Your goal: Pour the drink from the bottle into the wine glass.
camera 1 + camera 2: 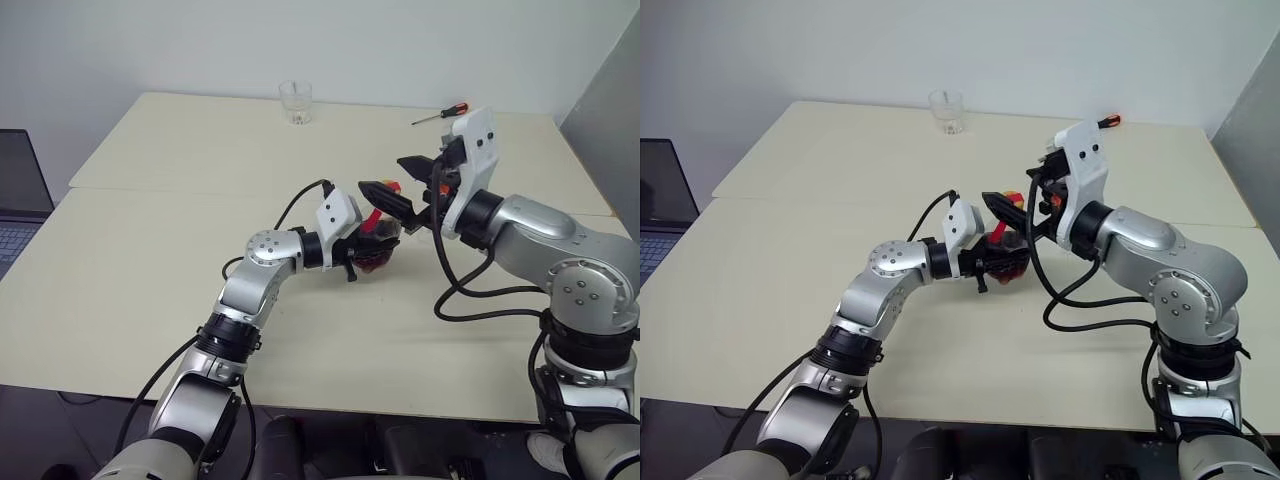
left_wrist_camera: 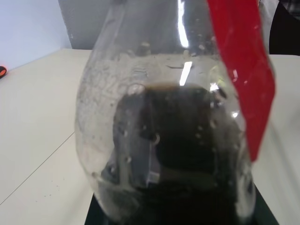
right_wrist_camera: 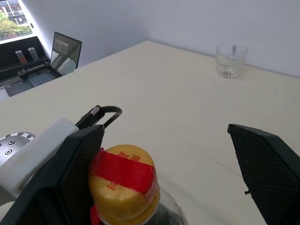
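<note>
My left gripper is shut on the bottle, holding its rounded clear body above the table's middle. The wrist view shows the dark drink filling the lower half of the bottle and a red label strip running down its side. The yellow cap, crossed by red tape, points up. My right gripper is open at cap height, one finger right beside the cap and the other finger well off to the side. The wine glass is in view.
The short clear wine glass stands at the far edge of the cream table. A red-handled screwdriver lies at the far right. A laptop sits off the table's left side, and a grey panel rises at the right.
</note>
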You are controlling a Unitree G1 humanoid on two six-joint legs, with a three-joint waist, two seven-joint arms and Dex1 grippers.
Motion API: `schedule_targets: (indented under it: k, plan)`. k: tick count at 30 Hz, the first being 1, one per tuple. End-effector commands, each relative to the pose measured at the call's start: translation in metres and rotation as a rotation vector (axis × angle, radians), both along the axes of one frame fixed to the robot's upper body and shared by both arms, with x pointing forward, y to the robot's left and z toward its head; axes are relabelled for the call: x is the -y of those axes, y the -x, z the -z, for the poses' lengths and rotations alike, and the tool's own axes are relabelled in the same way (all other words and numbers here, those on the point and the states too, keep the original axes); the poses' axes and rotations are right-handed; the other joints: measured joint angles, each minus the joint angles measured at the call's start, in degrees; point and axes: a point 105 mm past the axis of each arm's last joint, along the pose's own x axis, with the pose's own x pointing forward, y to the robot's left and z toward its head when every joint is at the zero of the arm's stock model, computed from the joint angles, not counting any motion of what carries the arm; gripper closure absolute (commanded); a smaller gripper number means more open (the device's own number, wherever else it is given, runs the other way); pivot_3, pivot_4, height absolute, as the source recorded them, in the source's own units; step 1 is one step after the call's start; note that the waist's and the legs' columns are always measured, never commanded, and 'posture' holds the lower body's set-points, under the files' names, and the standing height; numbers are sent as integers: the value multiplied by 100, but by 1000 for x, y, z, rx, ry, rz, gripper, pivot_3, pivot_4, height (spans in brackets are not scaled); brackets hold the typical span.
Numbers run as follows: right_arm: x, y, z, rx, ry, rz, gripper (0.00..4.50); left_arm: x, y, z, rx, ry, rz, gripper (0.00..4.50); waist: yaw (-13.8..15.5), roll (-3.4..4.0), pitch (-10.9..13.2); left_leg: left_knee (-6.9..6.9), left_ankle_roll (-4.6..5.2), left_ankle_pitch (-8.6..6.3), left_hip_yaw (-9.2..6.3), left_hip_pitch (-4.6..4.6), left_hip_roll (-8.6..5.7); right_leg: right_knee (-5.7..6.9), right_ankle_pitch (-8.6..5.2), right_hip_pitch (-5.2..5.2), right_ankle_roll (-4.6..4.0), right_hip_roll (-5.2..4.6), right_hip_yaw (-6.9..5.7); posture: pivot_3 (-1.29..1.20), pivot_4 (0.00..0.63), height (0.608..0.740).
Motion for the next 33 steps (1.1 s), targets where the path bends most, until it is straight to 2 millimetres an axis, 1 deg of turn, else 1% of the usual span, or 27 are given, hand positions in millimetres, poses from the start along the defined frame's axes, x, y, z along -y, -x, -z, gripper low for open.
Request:
schedule_targets:
  k: [1, 5, 13, 16, 19, 20, 21, 22, 24, 31, 33]
  plan:
    - [9, 5, -10, 48, -16, 7, 0, 2, 4, -22, 76, 43, 21, 3468, 0, 0, 0, 0, 0, 0, 0, 0, 0, 0, 0, 0, 0, 0, 0, 0, 150, 740]
    - [9, 11, -8, 43, -13, -18, 0, 2, 4, -21, 76, 41, 25, 3468, 0, 0, 0, -1, 0, 0, -1, 0, 0, -1, 0, 0, 0, 0, 0, 0, 150, 740]
    - [9, 16, -6, 41, -17, -27, 0, 3, 5, -21, 76, 40, 30, 3468, -3, 0, 0, 0, 0, 0, -2, 0, 0, 2, -1, 0, 2, 0, 0, 0, 150, 740]
    - [8, 17, -6, 41, -19, -34, 574, 3, 5, -21, 76, 38, 31, 3468, -3, 0, 0, 0, 0, 0, -1, 0, 0, 2, -1, 0, 2, 0, 1, 0, 150, 740]
    - [7, 19, -6, 42, -17, -43, 1558, 3, 5, -21, 74, 38, 33, 3468, -3, 0, 0, 0, 0, 0, -1, 0, 0, 2, -1, 0, 2, 0, 0, 0, 150, 740]
    - [7, 20, -6, 43, -16, -50, 1979, 3, 5, -21, 74, 38, 35, 3468, -3, 0, 0, 0, 0, 0, -2, 0, 0, 1, -1, 0, 2, 0, 1, 0, 150, 740]
    - [6, 21, -6, 43, -15, -57, 2269, 3, 5, -21, 73, 38, 35, 3468, -3, 0, 0, 0, 0, 0, -2, 0, 0, 1, -1, 0, 2, 0, 0, 0, 150, 740]
    - [6, 22, -7, 44, -15, -63, 2673, 3, 5, -21, 73, 38, 36, 3468, -3, 0, 0, 0, 0, 0, -2, 0, 0, 1, -1, 0, 2, 1, 0, 0, 150, 740]
    - [7, 23, -8, 48, -15, -73, 3279, 3, 5, -21, 72, 38, 36, 3469, -2, 0, 0, 1, 0, 0, -2, 0, 0, 2, -1, 1, 2, 0, 1, 0, 150, 740]
    - [9, 25, -13, 76, -1, -140, 3292, 4, 6, -20, 67, 36, 45, 3475, -1, 0, 0, 1, 0, 0, -1, 0, -1, 1, -1, 1, 2, 0, 0, 0, 150, 740]
    - [16, 17, -18, 92, 2, -142, 3292, 4, 6, -20, 68, 35, 48, 3475, -2, 0, 0, 1, 0, 0, 0, 0, -1, -1, -1, 1, 2, 1, 0, 0, 150, 740]
